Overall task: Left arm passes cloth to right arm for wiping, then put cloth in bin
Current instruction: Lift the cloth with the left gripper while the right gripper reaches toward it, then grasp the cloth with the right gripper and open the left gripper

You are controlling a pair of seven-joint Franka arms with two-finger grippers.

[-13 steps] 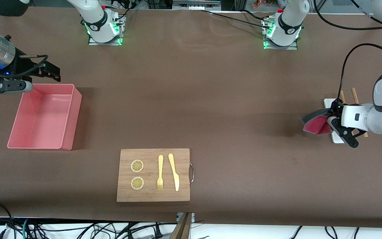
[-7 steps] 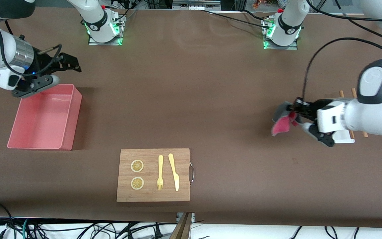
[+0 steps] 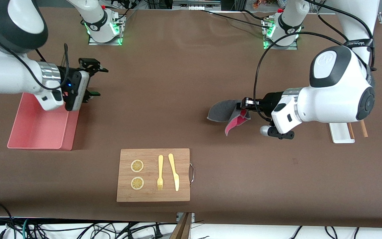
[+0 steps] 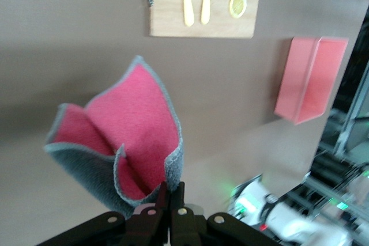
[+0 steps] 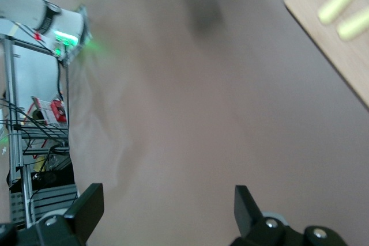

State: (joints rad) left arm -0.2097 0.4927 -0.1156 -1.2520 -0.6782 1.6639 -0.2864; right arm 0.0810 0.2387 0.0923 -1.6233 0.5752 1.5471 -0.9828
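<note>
Grey-and-pink cloth (image 3: pixel 224 113) pinched in our left gripper (image 3: pixel 244 105) mid-worktop, handover pending; our right gripper (image 3: pixel 93 81), fingers (image 5: pixel 86 208) spread empty, must close in.

My bin (image 3: pixel 36 132) sits toward my right arm's end of the table; my right gripper (image 3: pixel 94 82) hangs beside its wall; the wooden board (image 3: pixel 153 175) lies nearer the front camera, carrying two lemon slices (image 3: pixel 137 165), a fork (image 3: pixel 160 172) and a knife (image 3: pixel 174 171); my left gripper (image 3: pixel 246 105) hangs over mid-table with the cloth (image 3: pixel 222 112); the white tray (image 3: pixel 341 132) rests toward my left arm's end.
</note>
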